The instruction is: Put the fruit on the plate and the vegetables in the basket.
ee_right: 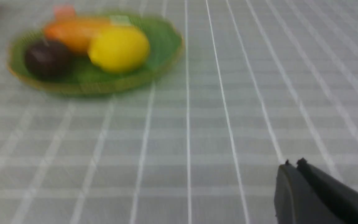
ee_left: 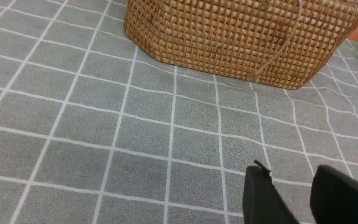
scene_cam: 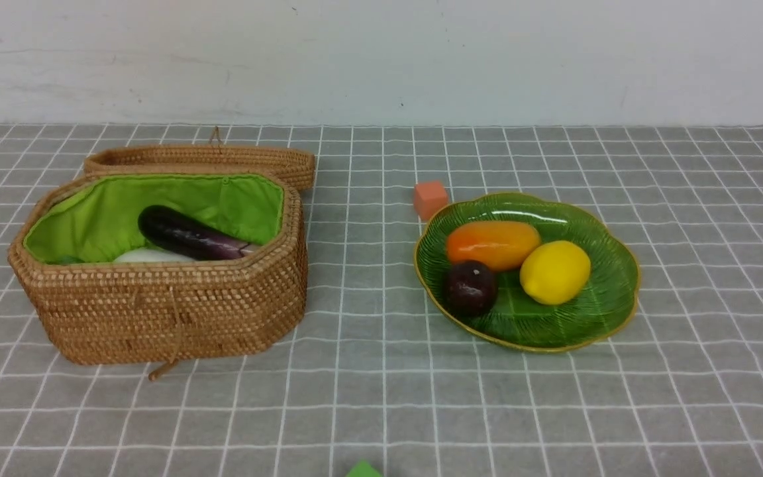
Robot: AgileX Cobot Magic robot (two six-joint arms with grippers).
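A: Where do the sorted things lie from each pincer?

B: The left gripper (ee_left: 286, 183) hangs low over bare grey grid cloth (ee_left: 73, 124), its two black fingers parted with a clear gap and nothing between them. The wicker basket (ee_left: 238, 37) stands ahead of it, well apart, woven wall facing it. The right gripper (ee_right: 294, 165) has its fingertips pressed together, empty, and the green glass plate (ee_right: 163, 43) sits far ahead of it and off to one side, blurred in that view.

A: And the contents?

B: In the front view the basket (scene_cam: 156, 305) is open, its wicker lid (scene_cam: 209, 159) lying flat behind it. Inside, against the bright green cloth lining (scene_cam: 103, 212), a glossy dark purple eggplant (scene_cam: 186, 235) leans on a smooth white oval vegetable (scene_cam: 146, 256), only partly seen over the rim. I cannot make out a carrot. On the plate (scene_cam: 610, 301) the orange-yellow mango (scene_cam: 493, 244), the yellow lemon (scene_cam: 555, 271) and the dark maroon round fruit (scene_cam: 470, 287) lie close together.

A: Textures? Any writing?

B: Tight tan weave, octagonal outline, a cord loop hanging down the basket's front. The plate is leaf-ribbed, with a scalloped golden rim. No lettering readable. A small orange cube (scene_cam: 430, 199) sits just beside the plate's far rim, and a green block (scene_cam: 363, 470) peeks in at the near edge.
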